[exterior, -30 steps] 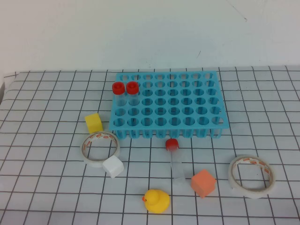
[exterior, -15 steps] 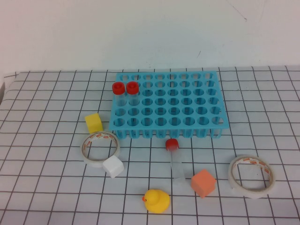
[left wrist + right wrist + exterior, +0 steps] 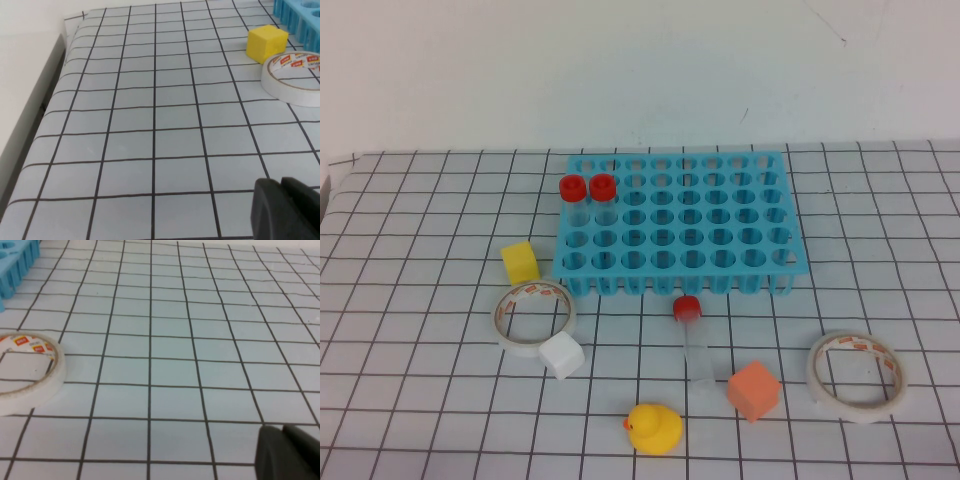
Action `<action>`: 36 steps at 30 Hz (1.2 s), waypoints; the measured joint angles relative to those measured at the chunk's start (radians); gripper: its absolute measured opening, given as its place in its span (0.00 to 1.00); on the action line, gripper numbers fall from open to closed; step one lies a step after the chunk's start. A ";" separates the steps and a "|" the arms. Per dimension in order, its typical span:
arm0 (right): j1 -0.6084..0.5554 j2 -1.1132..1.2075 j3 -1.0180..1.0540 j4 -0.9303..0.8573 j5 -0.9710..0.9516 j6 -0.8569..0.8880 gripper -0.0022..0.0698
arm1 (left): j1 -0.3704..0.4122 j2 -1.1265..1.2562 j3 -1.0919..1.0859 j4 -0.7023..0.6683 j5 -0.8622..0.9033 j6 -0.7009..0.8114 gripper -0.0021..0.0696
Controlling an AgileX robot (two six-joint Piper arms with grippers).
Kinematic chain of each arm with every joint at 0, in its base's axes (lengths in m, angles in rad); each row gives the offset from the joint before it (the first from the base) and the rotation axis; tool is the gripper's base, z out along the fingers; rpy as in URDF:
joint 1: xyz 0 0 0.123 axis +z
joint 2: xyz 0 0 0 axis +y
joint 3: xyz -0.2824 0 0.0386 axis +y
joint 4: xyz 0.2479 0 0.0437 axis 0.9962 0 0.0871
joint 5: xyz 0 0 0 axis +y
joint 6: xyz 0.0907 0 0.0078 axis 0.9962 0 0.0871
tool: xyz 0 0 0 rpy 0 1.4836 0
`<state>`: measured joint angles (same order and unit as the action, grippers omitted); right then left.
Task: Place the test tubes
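On the checked table (image 3: 410,300), toward its far side, a blue rack (image 3: 705,225) holds two red-capped test tubes upright, one (image 3: 572,190) in the leftmost column and the other (image 3: 603,188) in the hole beside it. They seem to be in the second row from the back, though the angle makes that hard to confirm. A third test tube (image 3: 693,342) lies flat in front of the rack, with its red cap pointing toward the rack and its clear body toward the robot. It lies close to an orange cube (image 3: 754,391) and a yellow duck (image 3: 654,429).

To the rack's left are a yellow cube (image 3: 520,261), a tape roll (image 3: 525,345) and a white cube (image 3: 561,355) that touches the roll's near edge. A second tape roll (image 3: 860,408) lies off to the right.

Neither arm shows in the high view. The left gripper (image 3: 281,200) hangs low over bare squares near the table's left edge, jaws pressed together and holding nothing — the yellow cube and the first roll lie ahead of it. The right gripper (image 3: 283,445) hangs low over bare squares on the right side, also closed and empty, with the second roll nearby.
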<state>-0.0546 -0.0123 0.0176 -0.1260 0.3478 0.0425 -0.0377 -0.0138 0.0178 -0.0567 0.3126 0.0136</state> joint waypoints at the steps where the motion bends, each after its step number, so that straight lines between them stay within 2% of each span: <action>1: 0.000 0.000 0.000 -0.003 0.000 0.000 0.03 | 0.000 0.000 0.000 0.001 0.000 0.000 0.03; 10: 0.000 0.000 0.000 -0.023 -0.012 0.000 0.03 | 0.000 0.000 0.000 0.000 0.000 0.000 0.03; 15: 0.000 0.000 0.011 -0.027 -0.140 0.000 0.03 | 0.000 0.000 0.002 -0.002 -0.053 0.000 0.03; 20: 0.000 0.000 0.011 -0.029 -0.426 0.000 0.03 | 0.000 0.000 0.002 -0.002 -0.320 0.002 0.03; 22: 0.000 0.000 0.011 -0.031 -0.559 0.000 0.03 | 0.000 0.000 0.002 -0.002 -0.477 0.002 0.03; 23: 0.000 0.000 0.011 -0.033 -0.674 0.000 0.03 | 0.000 0.000 0.002 -0.002 -0.631 0.004 0.03; 27: 0.000 0.000 0.011 -0.033 -0.890 0.000 0.03 | 0.000 0.000 0.002 -0.003 -0.864 0.004 0.03; 30: 0.000 0.000 0.011 -0.034 -1.010 0.000 0.03 | 0.000 0.000 0.002 -0.003 -0.966 0.004 0.03; 36: 0.000 0.000 0.011 -0.034 -1.100 0.049 0.03 | 0.000 0.000 0.002 -0.003 -1.074 -0.003 0.03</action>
<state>-0.0546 -0.0123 0.0283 -0.1597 -0.7519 0.0913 -0.0377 -0.0138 0.0197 -0.0601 -0.7617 0.0107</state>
